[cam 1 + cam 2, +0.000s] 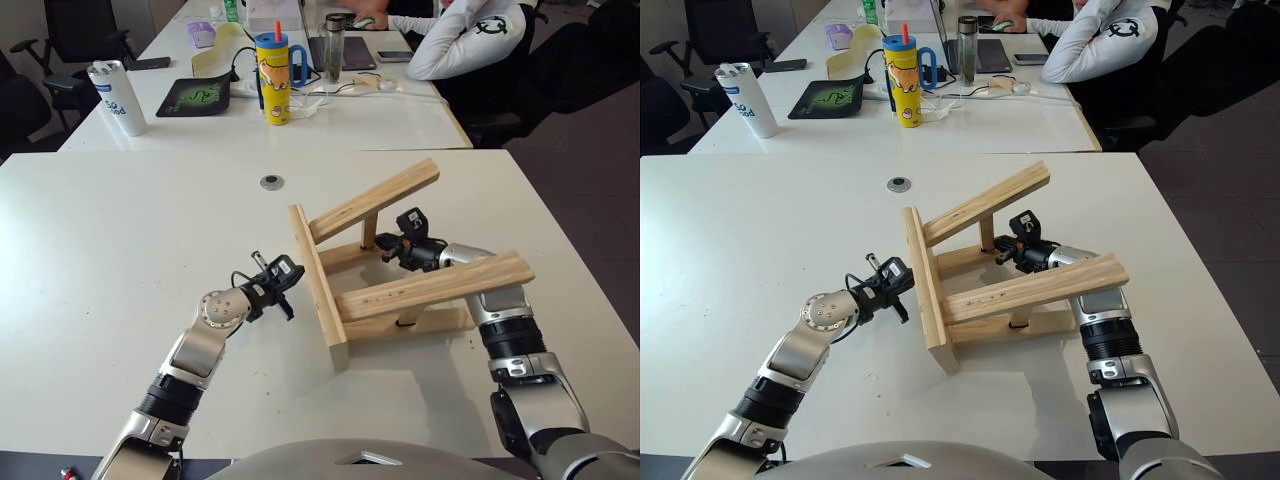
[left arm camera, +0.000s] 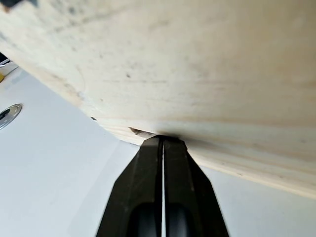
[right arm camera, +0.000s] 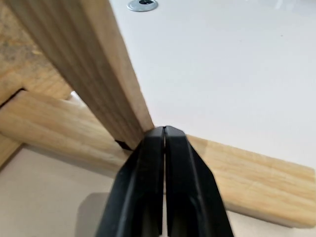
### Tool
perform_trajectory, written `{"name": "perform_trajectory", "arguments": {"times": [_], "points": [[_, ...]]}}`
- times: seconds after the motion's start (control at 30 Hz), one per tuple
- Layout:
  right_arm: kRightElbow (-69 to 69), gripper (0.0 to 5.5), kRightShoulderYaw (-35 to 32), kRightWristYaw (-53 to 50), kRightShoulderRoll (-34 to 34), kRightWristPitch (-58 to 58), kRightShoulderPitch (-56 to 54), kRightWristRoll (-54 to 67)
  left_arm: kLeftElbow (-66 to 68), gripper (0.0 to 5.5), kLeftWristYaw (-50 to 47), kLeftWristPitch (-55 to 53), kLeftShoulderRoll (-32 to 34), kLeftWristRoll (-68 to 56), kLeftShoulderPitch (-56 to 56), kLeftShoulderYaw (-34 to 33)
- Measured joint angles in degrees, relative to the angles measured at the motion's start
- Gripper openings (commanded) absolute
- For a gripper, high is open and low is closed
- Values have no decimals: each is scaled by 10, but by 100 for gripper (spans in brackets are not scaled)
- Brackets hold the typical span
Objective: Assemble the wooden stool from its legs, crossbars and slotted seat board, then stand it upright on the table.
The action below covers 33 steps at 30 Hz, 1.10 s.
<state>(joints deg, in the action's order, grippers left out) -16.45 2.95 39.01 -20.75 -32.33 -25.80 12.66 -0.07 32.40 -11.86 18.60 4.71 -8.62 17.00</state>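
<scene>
The wooden stool [image 1: 400, 290] lies on its side on the white table. Its seat board [image 1: 318, 290] stands on edge, and four legs [image 1: 375, 200] [image 1: 440, 285] point away to the right with crossbars [image 1: 369, 232] between them. My left gripper [image 1: 288, 288] is shut, with its tips [image 2: 162, 139] against the outer face of the seat board [image 2: 187, 64] low down. My right gripper [image 1: 388, 250] is shut too and sits between the legs. Its tips [image 3: 164, 129] touch the spot where a crossbar [image 3: 94, 69] meets another wooden bar [image 3: 237, 182].
A round metal grommet [image 1: 271, 182] sits in the table behind the stool. A second table farther back carries a yellow cup [image 1: 273, 80], a white tumbler [image 1: 118, 97] and other items. Bare tabletop lies to the left and in front.
</scene>
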Motion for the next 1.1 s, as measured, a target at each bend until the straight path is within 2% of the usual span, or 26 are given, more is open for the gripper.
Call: {"name": "perform_trajectory", "arguments": {"times": [0.23,0.47,0.8,1.1], "points": [[-53,0,-64,13,22,41,-2,48,-7,1,-9,0,-5,0,0,2],[-65,0,-140,-86,48,119,-56,67,-41,1,-20,2,-24,-3,2,4],[-189,0,-113,-130,18,181,-42,-16,-51,1,-25,2,-27,-7,6,3],[-321,0,-155,-243,-18,319,-44,-54,-59,1,-23,-1,-25,-9,9,1]]}}
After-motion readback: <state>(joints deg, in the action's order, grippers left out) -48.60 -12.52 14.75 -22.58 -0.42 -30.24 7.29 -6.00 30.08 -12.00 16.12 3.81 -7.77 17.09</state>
